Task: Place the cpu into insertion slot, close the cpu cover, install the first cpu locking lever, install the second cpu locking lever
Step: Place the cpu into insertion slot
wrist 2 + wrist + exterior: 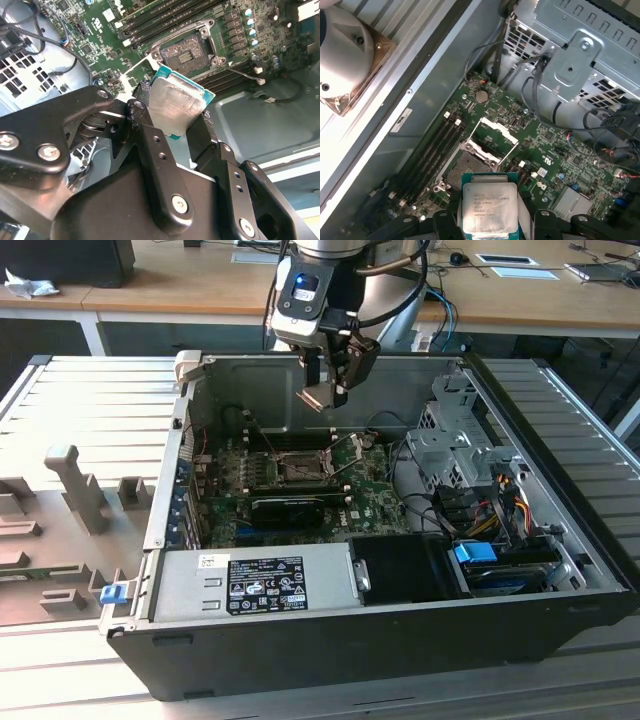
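From the exterior view's left, your table (pixel 60 400) carried grey moulded fixtures (pixel 70 490), then the open computer case (pixel 165 500). Inside it, the insertion slot (pixel 300 468) lay bare near the middle of the board, with the cpu cover (pixel 496 131) tipped up off it. Your claw (pixel 325 390) hung above the slot, well clear of the board, and was closed on the cpu (pixel 318 396). Both wrist views showed the chip pinched by two opposite edges; I could not tell whether it sat level. On the exterior view's right stood the drive cage (pixel 455 445) and its loose cables (pixel 470 505).

The risk, as I judged it, was the chip meeting the pin field skewed or off-centre. A corner landing first could bend pins, and the raised cover could catch an edge. An edge grip might also let it slip.

You had open room above and toward the case's back wall. The memory slots (pixel 427 150), the black card (pixel 295 506) and the cage crowded the sides.
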Tool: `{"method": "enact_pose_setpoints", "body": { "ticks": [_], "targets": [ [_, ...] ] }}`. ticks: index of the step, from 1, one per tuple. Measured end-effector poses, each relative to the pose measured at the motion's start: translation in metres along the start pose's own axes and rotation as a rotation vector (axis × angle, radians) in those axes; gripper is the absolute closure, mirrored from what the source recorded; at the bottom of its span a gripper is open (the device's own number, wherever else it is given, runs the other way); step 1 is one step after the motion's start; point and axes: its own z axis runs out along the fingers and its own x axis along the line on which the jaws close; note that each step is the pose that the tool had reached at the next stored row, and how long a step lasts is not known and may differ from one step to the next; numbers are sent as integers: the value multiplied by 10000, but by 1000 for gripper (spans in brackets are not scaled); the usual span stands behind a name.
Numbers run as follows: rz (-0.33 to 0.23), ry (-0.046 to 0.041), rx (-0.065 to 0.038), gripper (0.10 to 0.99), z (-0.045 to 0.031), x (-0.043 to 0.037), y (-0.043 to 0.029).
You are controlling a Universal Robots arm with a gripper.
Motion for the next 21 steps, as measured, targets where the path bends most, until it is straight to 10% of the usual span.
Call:
{"method": "enact_pose_setpoints", "body": {
  "ticks": [21],
  "targets": [
    [2581, -228, -50, 553, 31, 0, -4]
  ]
}}
